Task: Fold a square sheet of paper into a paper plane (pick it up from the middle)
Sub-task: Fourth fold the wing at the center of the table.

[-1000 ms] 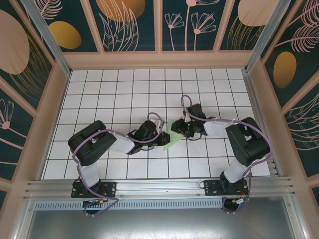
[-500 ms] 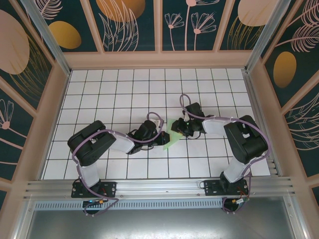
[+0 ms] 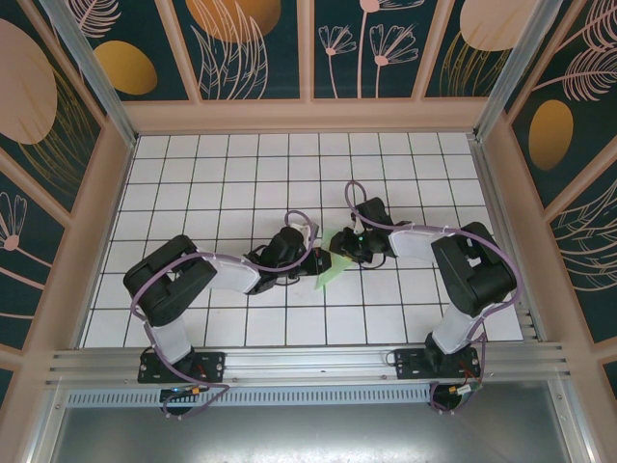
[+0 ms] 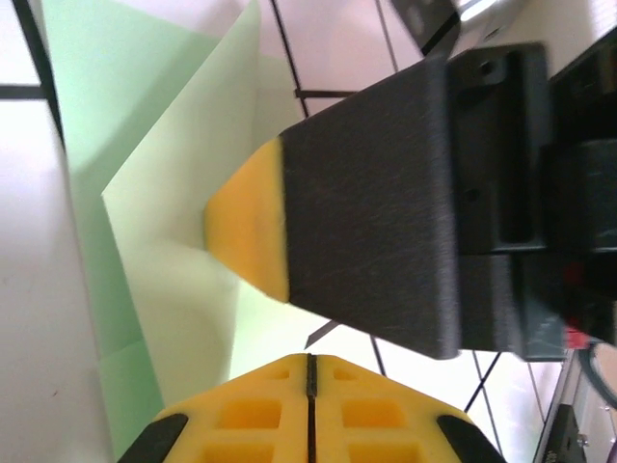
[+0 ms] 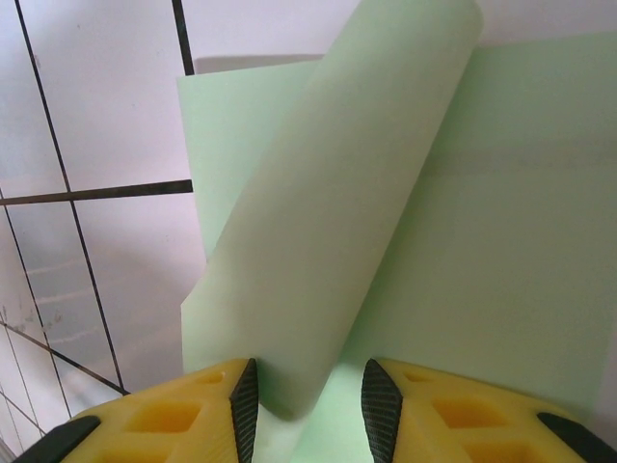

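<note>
On the left of the overhead view, the black left arm with lilac cabling [image 3: 193, 280] reaches from the near edge across the white table of black-lined grid tiles [image 3: 193, 183] toward the middle. Its left gripper [image 3: 310, 258] lies low, at the left edge of the pale mint-green square sheet of paper [image 3: 330, 270]. The sheet sits near the centre of the table between the two grippers, partly folded, with one pointed corner toward the near edge. In the left wrist view the left gripper [image 4: 308, 386] is clenched, its two yellow fingertips meeting along a thin seam just over the sheet [image 4: 164, 203]; whether any paper is caught in that seam cannot be told. Ahead of it, a black finger with a yellow tip [image 4: 246, 227] belonging to the other arm rests its point against the paper where raised folds meet. To the right, the right gripper [image 3: 339, 243] bears on the far side of the sheet, and the black right arm [image 3: 468, 270] bends back to its base. In the right wrist view the right gripper [image 5: 310, 400] is released, its yellow fingers with black pads [image 5: 381, 405] standing apart. They straddle a curled-over flap of the sheet [image 5: 328, 222], which rises above the flat part without being pinched.
</note>
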Available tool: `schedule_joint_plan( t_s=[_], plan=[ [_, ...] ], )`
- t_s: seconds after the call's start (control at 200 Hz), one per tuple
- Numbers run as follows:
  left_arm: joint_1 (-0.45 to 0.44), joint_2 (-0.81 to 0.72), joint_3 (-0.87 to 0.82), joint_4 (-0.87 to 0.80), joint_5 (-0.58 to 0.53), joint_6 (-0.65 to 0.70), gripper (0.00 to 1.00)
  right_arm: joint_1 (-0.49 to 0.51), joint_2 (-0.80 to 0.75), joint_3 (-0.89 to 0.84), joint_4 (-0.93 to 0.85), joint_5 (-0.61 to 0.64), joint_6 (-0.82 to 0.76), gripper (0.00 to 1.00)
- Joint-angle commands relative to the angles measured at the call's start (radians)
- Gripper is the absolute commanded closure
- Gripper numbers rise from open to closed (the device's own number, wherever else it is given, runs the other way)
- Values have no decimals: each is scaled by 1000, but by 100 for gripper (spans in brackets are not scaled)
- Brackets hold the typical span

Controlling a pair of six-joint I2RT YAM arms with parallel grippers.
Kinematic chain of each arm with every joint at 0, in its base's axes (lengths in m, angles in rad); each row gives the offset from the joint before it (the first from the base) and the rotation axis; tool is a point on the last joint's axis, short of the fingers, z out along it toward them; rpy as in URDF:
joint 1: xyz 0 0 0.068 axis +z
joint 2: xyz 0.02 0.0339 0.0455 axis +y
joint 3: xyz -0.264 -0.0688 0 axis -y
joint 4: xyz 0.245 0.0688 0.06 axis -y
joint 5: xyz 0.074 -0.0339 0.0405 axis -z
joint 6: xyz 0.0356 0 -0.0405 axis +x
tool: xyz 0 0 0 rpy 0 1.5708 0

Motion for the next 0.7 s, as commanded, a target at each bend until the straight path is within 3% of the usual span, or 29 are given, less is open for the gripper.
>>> schedule_joint_plan(
  t_s=[0.0,0.696],
  plan=[
    [-7,37,28,-41,-9,9,92,11,119,-52,-131,159,-22,59],
    [-7,66,32,-94,-60,2,95,35,159,-34,-149,185,-34,56]
  ],
)
